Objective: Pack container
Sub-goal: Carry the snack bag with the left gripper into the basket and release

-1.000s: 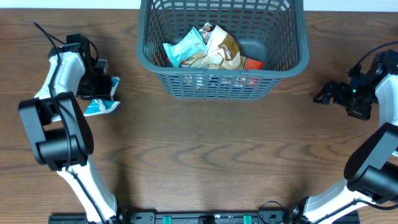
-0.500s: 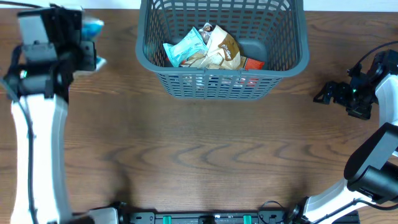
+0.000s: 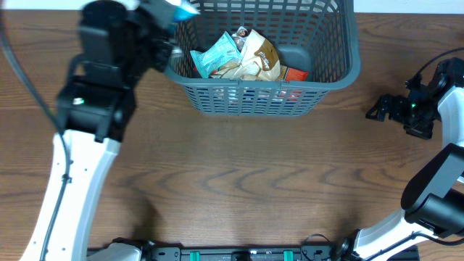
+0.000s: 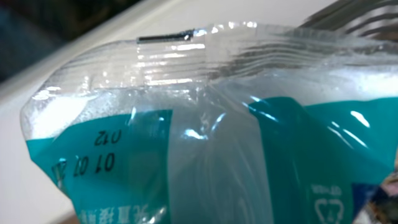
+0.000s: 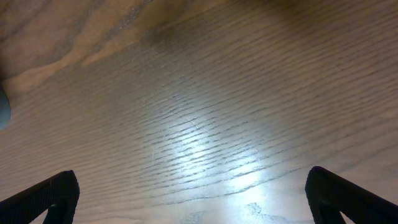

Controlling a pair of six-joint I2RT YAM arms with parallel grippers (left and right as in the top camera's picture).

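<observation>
The dark grey slotted container (image 3: 341,80) stands at the back middle of the table and holds several snack packets (image 3: 243,56). My left gripper (image 3: 168,16) is raised high by the container's left rim and is shut on a teal and clear snack packet (image 3: 180,9). That packet fills the left wrist view (image 4: 205,143) and hides the fingers there. My right gripper (image 3: 378,109) is open and empty, low over bare wood to the right of the container; its two dark fingertips show in the right wrist view (image 5: 193,193).
The wooden table (image 3: 239,181) spreads in front of the container. My left arm (image 3: 94,109) looms large over the left side. A rail with fittings (image 3: 232,254) runs along the front edge.
My left gripper has lifted the teal packet from the table at the left and carried it up and to the right, to the container's left rim. The right arm has not moved.
</observation>
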